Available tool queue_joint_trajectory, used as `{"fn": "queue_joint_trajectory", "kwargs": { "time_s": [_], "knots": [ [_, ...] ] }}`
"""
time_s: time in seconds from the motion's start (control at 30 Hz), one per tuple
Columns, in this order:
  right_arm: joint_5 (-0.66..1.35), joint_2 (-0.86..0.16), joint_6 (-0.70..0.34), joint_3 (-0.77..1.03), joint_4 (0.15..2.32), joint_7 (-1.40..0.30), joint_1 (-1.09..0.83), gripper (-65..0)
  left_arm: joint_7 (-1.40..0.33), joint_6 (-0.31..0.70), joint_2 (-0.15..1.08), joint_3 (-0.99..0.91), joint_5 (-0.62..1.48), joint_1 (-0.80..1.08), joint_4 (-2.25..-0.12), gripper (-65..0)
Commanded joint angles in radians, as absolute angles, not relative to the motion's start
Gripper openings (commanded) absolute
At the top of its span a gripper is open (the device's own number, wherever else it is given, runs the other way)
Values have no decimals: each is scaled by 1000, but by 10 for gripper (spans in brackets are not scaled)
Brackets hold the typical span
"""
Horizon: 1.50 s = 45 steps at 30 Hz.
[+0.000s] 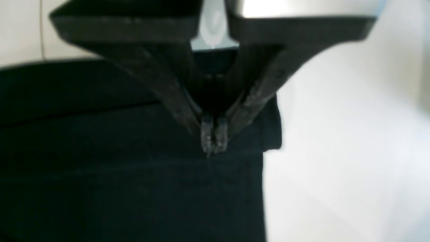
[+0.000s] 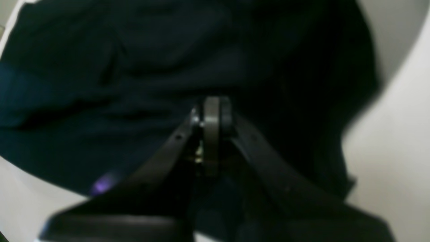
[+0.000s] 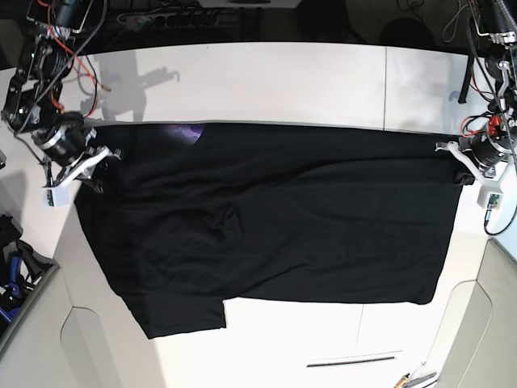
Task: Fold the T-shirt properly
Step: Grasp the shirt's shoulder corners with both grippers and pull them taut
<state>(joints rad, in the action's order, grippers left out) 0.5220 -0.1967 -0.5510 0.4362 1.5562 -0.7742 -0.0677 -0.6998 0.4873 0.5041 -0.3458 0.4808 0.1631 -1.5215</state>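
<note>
The black T-shirt (image 3: 283,234) lies spread wide on the white table (image 3: 323,81), with one sleeve hanging toward the front left. A bit of purple print shows at its far edge (image 3: 182,133) and in the right wrist view (image 2: 104,183). My left gripper (image 3: 460,171) is at the shirt's right far corner. In the left wrist view it (image 1: 211,141) is shut, pinching the black fabric (image 1: 100,168) near its edge. My right gripper (image 3: 103,166) is at the shirt's left far corner. In the right wrist view it (image 2: 213,111) is shut against the dark fabric (image 2: 134,50).
Bare white table lies beyond the shirt's far edge and along the front. A thin dark strip (image 3: 351,361) lies near the front edge. Blue tools (image 3: 8,275) sit off the table at the left, and cables (image 3: 178,16) run along the back.
</note>
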Motion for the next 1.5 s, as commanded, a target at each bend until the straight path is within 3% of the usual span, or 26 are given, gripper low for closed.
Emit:
{"fn": "queue_joint_trajectory", "kwargs": {
  "time_s": [0.0,0.27,0.5,0.8,1.17,1.47],
  "knots": [
    [519,-209,-554,438,1560,-741,-59,-650,-676,482,514,-352,488,153,-1517,-650],
    [479,-234,-546,437,1461,-738,-81,-650,-692,482,477,-352,490,155,-1364,-650],
    [580,-293,-547,437,1454,-838,-81,-650,-793,483,477,-352,543,204,-1362,-650],
    [636,-373,-547,437,1456,-880,-141,-650,-795,483,477,-353,542,342,-1367,-650],
    [663,-387,-547,439,1486,-897,-335,-650,-836,482,477,-354,543,530,-1443,-650],
    [638,-387,-547,440,1682,-961,-431,-650,-836,482,477,-354,543,689,-1631,-650]
  ]
}}
